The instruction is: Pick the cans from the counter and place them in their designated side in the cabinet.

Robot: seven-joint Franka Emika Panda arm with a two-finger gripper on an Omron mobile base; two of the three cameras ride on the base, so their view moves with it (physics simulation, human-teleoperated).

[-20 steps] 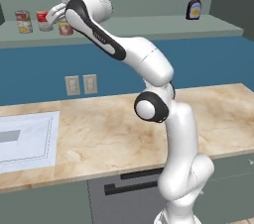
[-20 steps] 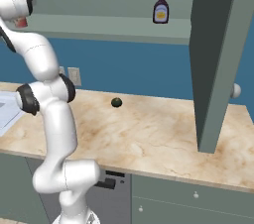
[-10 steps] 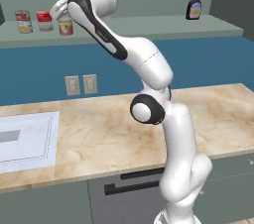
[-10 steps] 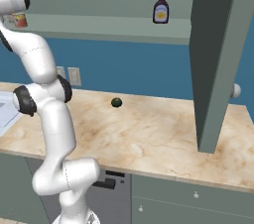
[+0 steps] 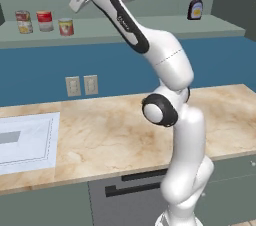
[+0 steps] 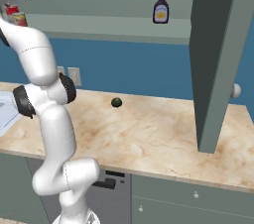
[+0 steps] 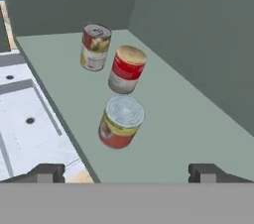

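Claw [image 7: 126, 172] reads wide open from where I sit, nothing between the tips, raised in front of the cabinet [image 5: 150, 25] ledge. Three tins stand upright at the ledge's left end. Short can [image 7: 120, 121] with the orange-red label is nearest the claw, close to the front edge. Red-and-white can [image 7: 127, 69] is just behind it, apart. Yellow-and-red can [image 7: 95, 46] stands farthest back. Sauce bottle [image 5: 195, 5] sits well apart at the other end. Counter [image 5: 110, 140] below carries a white panel [image 5: 25, 142] and a dark green lump [image 6: 116, 102].
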